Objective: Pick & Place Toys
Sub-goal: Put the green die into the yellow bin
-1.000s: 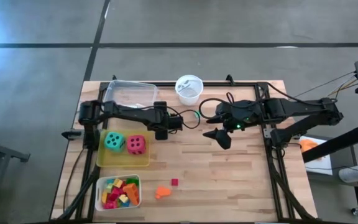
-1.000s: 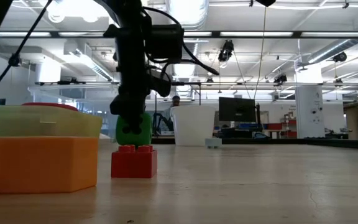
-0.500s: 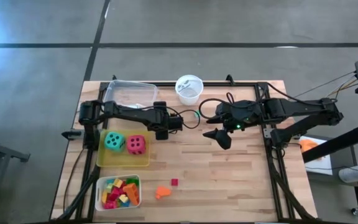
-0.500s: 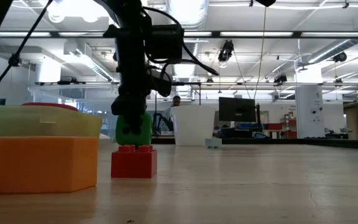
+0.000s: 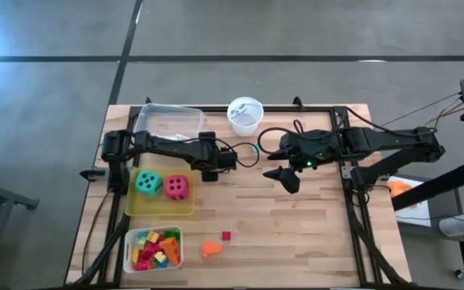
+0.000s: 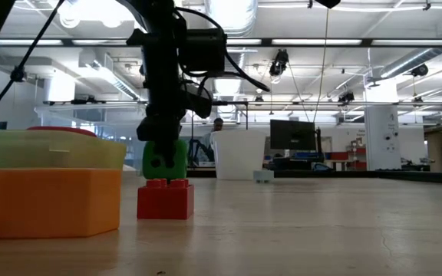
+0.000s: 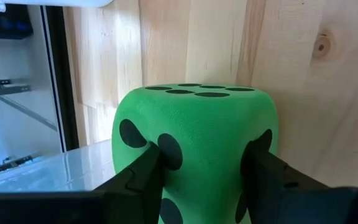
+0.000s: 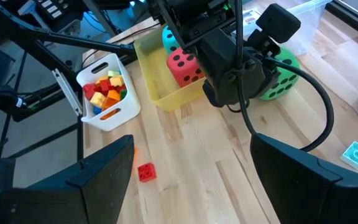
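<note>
A green foam die (image 7: 194, 124) stands on the wood between the fingers of my left gripper (image 5: 212, 169), which is shut on it. The low view shows the die (image 6: 164, 157) under the gripper, behind a red brick (image 6: 165, 199). A teal die (image 5: 147, 183) and a red die (image 5: 177, 187) lie in the yellow tray (image 5: 161, 209). A white bin (image 5: 153, 248) holds several small blocks. An orange block (image 5: 209, 249) and the red brick (image 5: 226, 236) lie loose on the table. My right gripper (image 5: 288, 179) hangs open at mid-table, touching nothing. My left gripper pinches the green die's two opposite side faces (image 7: 166, 152) between its two fingers (image 7: 143, 177). The fingers come from above, pointing down. The die stays upright; the red brick hides its underside in the low view, so whether it is off the table cannot be told.
A white cup (image 5: 245, 115) and a clear tray (image 5: 167, 121) stand at the far edge. The black frame rails (image 5: 349, 185) run along the table's sides. Bare wood lies between the loose blocks and the right rail.
</note>
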You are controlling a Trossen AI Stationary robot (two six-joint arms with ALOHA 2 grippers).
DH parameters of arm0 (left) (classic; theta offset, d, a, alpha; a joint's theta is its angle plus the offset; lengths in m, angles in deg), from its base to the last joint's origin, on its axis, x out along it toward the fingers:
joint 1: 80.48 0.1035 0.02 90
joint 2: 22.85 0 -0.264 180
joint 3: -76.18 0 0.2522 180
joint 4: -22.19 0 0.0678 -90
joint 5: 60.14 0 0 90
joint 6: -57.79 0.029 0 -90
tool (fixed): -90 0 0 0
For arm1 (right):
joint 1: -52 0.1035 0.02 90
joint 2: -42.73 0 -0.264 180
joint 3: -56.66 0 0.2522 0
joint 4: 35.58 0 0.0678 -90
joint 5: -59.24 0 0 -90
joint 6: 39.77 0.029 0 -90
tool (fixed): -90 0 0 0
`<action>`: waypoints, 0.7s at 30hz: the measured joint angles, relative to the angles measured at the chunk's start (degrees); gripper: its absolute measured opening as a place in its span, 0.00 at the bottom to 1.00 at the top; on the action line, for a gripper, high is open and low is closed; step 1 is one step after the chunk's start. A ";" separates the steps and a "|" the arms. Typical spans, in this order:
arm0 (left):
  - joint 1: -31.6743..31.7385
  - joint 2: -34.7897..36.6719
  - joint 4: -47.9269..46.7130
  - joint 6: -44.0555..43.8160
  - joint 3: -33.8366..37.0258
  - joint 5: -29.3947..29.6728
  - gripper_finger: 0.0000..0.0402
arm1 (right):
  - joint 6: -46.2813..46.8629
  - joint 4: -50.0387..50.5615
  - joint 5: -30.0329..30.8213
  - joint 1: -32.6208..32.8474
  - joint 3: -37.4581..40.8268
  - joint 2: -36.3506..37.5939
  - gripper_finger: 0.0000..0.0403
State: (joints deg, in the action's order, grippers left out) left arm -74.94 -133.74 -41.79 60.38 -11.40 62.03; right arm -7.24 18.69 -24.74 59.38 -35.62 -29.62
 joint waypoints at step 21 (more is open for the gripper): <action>-2.09 5.25 -8.58 -1.60 -11.24 -15.29 0.38 | -1.51 -0.01 0.00 0.00 0.02 -0.02 0.79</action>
State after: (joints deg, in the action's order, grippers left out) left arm -77.03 -128.49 -50.37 58.78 -22.64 46.74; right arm -8.75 18.69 -24.74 59.38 -35.60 -29.64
